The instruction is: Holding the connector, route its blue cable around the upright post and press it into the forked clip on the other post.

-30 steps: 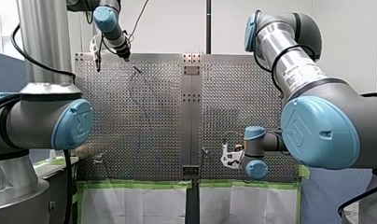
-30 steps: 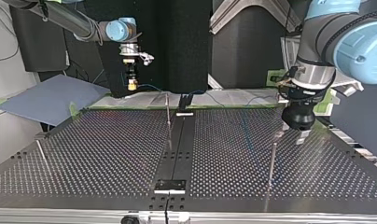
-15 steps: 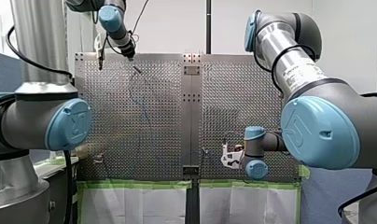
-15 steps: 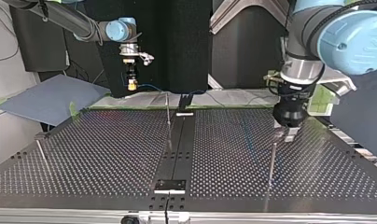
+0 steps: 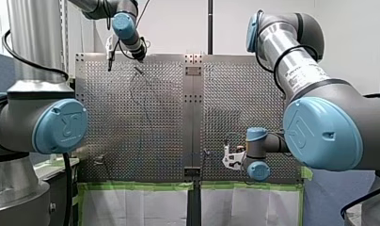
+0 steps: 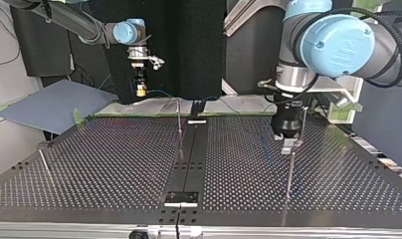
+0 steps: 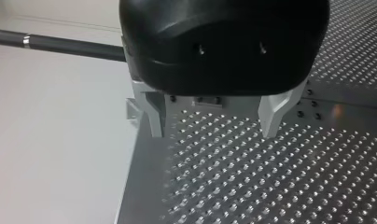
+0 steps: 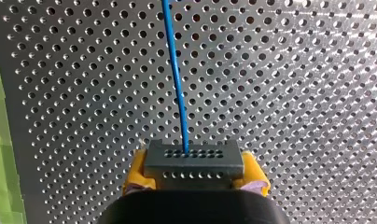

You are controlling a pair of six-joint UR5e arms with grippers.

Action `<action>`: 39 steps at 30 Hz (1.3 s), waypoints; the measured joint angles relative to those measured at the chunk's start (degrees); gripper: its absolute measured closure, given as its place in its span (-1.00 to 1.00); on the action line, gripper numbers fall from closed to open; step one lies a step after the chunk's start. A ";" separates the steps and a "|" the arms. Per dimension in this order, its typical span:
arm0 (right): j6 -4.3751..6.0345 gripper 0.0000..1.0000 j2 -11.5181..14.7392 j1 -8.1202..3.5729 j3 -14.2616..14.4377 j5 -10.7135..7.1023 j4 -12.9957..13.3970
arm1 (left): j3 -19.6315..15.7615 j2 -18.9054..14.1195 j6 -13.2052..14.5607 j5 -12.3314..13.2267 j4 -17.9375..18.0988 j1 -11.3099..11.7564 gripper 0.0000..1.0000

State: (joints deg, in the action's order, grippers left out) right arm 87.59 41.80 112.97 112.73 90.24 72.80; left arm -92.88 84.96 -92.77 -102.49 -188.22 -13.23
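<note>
My right gripper (image 8: 195,176) has its yellow pads shut on a dark grey connector (image 8: 193,158). The blue cable (image 8: 175,70) runs straight ahead from it over the perforated plate. In the top view this gripper (image 6: 141,91) hangs at the far edge, left of a thin upright post (image 6: 179,124). My left gripper (image 7: 213,134) is open, with nothing between its metal fingers, above the plate near its edge. In the top view it (image 6: 287,144) hovers just over the tip of a second post (image 6: 290,172). I cannot make out which post carries the forked clip.
A third thin post (image 6: 44,162) stands at the top view's left. A dark centre strip (image 6: 189,164) splits the perforated table (image 6: 114,169). A blue sheet (image 6: 54,104) lies off the far-left corner. Green tape (image 5: 136,186) lines the front view's near edge.
My left arm has swung toward the top view's left, bringing its open gripper from beside the right-hand post to just above its tip. My right arm and the connector have stayed put.
</note>
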 joint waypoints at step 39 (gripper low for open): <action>0.49 1.00 0.00 0.02 0.00 -0.50 0.21 | -2.47 13.04 20.51 -20.03 14.18 -13.64 -1.00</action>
State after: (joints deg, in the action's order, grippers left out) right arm 88.08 41.80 112.99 112.72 89.75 73.02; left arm -95.35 98.00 -72.26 -122.52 -174.04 -26.88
